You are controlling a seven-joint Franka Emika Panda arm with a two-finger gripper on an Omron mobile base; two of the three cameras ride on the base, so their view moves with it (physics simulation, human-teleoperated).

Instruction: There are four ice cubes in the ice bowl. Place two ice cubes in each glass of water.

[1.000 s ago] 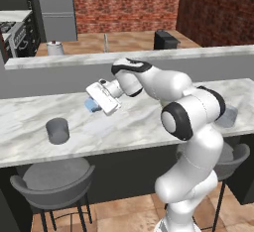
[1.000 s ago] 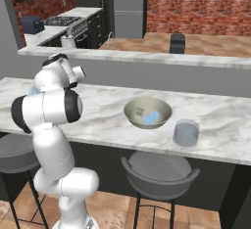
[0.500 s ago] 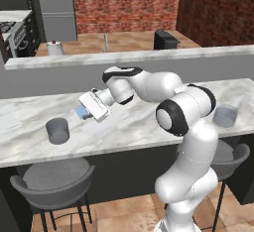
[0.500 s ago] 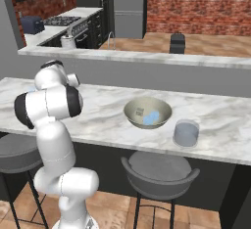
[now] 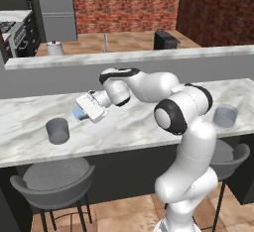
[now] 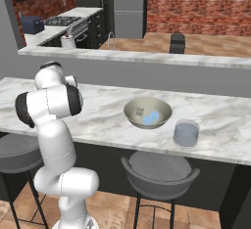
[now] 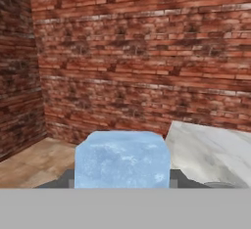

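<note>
- Your tool (image 5: 81,113) grips an ice cube (image 7: 122,159), carrying it over the tabletop (image 5: 129,124).
- Next, you bring it above the left glass (image 5: 57,130) and release.

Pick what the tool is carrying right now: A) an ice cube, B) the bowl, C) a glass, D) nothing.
A: the tool is closed on a pale-blue ice cube, which sits between its fingers in the hand view, above the counter near the left glass.
</note>
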